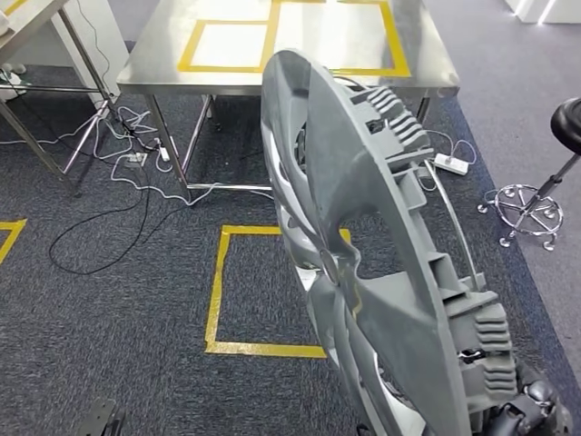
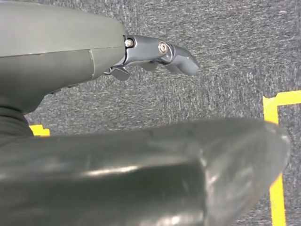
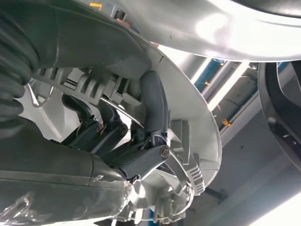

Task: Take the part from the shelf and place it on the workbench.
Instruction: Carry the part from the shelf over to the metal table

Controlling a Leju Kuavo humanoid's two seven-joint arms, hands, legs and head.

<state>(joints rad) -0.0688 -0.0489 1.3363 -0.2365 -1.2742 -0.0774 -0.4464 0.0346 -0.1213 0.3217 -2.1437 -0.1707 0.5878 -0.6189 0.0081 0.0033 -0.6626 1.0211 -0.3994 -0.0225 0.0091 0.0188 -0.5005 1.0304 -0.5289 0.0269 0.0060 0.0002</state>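
The carry is the step in hand: the right hand (image 3: pixel 142 141) grips the grey wheel cover (image 1: pixel 369 263) by its rim, fingers hooked around the ribbed edge, holding it up in front of the body and short of the steel workbench (image 1: pixel 157 68). The left hand (image 2: pixel 156 54) hangs over the carpet holding nothing, fingers apart. Next, I judge, it must close on the workbench and lay the cover on its taped top.

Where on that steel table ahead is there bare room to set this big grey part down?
The table top looks bare: one patch inside the left yellow tape square, another inside the wider right outline. The part in the right hand hides the near right edge.
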